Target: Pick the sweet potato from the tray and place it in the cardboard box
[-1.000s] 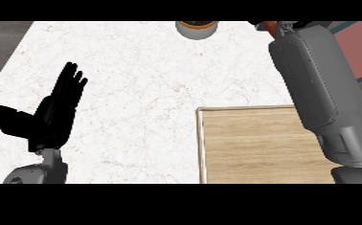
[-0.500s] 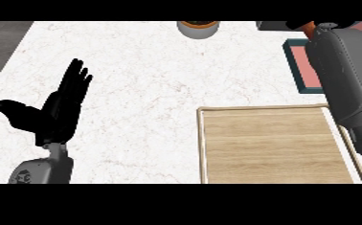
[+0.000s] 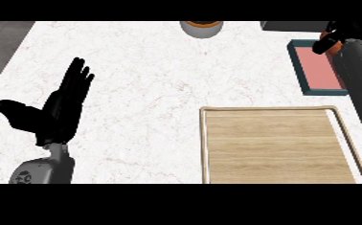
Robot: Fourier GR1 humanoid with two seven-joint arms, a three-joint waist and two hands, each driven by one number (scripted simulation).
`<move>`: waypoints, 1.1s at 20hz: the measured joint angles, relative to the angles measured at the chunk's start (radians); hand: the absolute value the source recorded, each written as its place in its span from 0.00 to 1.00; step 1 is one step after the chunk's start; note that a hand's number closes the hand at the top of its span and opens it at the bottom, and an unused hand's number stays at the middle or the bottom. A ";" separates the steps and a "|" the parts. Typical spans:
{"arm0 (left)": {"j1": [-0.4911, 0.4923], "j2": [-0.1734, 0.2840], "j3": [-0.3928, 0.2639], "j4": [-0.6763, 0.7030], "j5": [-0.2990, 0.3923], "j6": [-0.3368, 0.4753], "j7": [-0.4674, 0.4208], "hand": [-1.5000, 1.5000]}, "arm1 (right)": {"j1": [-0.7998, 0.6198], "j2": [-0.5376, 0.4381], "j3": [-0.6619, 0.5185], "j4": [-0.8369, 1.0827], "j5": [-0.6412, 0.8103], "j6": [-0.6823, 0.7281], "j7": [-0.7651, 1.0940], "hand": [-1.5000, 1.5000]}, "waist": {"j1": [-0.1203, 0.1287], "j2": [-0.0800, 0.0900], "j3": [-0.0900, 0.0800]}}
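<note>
- Swinging rightward since the earlier frames, the right hand (image 3: 332,37) is carrying what seems to be the sweet potato (image 3: 324,41), fingers curled round it, over the teal cardboard box's (image 3: 300,71) far corner.
- Nearer, the wooden tray (image 3: 205,142) is lying bare on the bench (image 3: 155,85).
- Left hand (image 3: 60,109) is resting open, fingers up.

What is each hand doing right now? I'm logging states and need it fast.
Left hand: open, resting at the view's left, holding nothing.
Right hand: curled round something orange, apparently the sweet potato, above the cardboard box.
</note>
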 measured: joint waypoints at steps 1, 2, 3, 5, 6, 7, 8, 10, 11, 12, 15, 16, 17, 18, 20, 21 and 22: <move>0.001 0.000 -0.004 -0.010 -0.003 0.000 0.002 0.50 | 0.000 -0.012 -0.005 0.031 -0.003 0.030 -0.006 0.00 | 0.004 0.001 0.000; 0.000 -0.004 -0.006 -0.004 -0.005 0.002 -0.003 0.50 | 0.000 -0.017 -0.017 0.059 -0.013 0.045 -0.017 0.00 | 0.006 0.003 0.001; -0.007 -0.004 -0.007 0.000 -0.007 0.002 0.000 0.50 | -0.007 -0.025 -0.028 0.085 -0.021 0.055 -0.029 0.00 | 0.009 0.004 0.001; -0.009 -0.002 -0.007 -0.008 -0.006 0.001 0.006 0.50 | 0.000 -0.028 -0.054 0.117 -0.041 0.033 -0.065 0.00 | 0.010 0.004 0.002; -0.019 0.001 0.000 0.003 0.000 -0.003 0.006 0.50 | 0.006 -0.029 -0.066 0.125 -0.052 0.010 -0.086 0.00 | 0.008 0.004 0.002; -0.022 0.007 0.006 0.007 0.005 -0.008 0.008 0.50 | 0.017 -0.028 -0.078 0.129 -0.061 -0.021 -0.108 0.00 | 0.008 0.004 0.002; -0.021 0.008 0.006 0.004 0.007 -0.011 0.011 0.50 | 0.016 -0.028 -0.089 0.124 -0.070 -0.055 -0.125 0.00 | 0.011 0.005 0.002; -0.017 0.002 0.004 0.006 0.004 -0.008 0.003 0.50 | 0.025 -0.032 -0.111 0.104 -0.088 -0.139 -0.174 0.00 | 0.012 0.006 0.003; -0.023 0.003 0.006 0.004 0.007 -0.008 0.009 0.50 | 0.021 -0.034 -0.124 0.087 -0.099 -0.179 -0.199 0.00 | 0.011 0.006 0.003; -0.021 0.004 0.007 0.002 0.009 -0.009 0.012 0.50 | 0.031 -0.026 -0.137 0.071 -0.112 -0.229 -0.226 0.00 | 0.009 0.004 0.003; -0.007 0.004 0.008 0.004 0.009 -0.011 0.004 0.50 | 0.025 -0.021 -0.196 0.033 -0.178 -0.317 -0.313 0.00 | 0.006 0.002 0.003; -0.003 0.008 0.013 0.005 0.011 -0.016 0.001 0.50 | 0.021 -0.023 -0.219 0.027 -0.205 -0.331 -0.342 0.00 | 0.006 0.002 0.003; -0.004 0.001 0.006 0.001 0.005 -0.008 0.004 0.50 | 0.020 -0.017 -0.244 0.018 -0.236 -0.343 -0.368 0.00 | 0.003 0.000 0.003; 0.000 0.004 0.007 -0.011 0.006 -0.006 0.015 0.50 | 0.017 -0.019 -0.273 0.012 -0.271 -0.343 -0.393 0.00 | 0.001 -0.002 0.003; 0.000 0.006 0.008 -0.020 0.007 -0.006 0.023 0.50 | 0.011 -0.015 -0.337 -0.005 -0.351 -0.340 -0.436 0.00 | -0.005 -0.004 0.003; 0.006 0.006 0.010 -0.016 0.008 -0.007 0.017 0.50 | 0.003 -0.013 -0.369 -0.014 -0.389 -0.340 -0.447 0.00 | -0.007 -0.005 0.003; 0.013 0.001 0.005 -0.020 0.003 -0.003 0.016 0.50 | 0.004 -0.013 -0.403 -0.023 -0.432 -0.332 -0.470 0.00 | -0.009 -0.006 0.003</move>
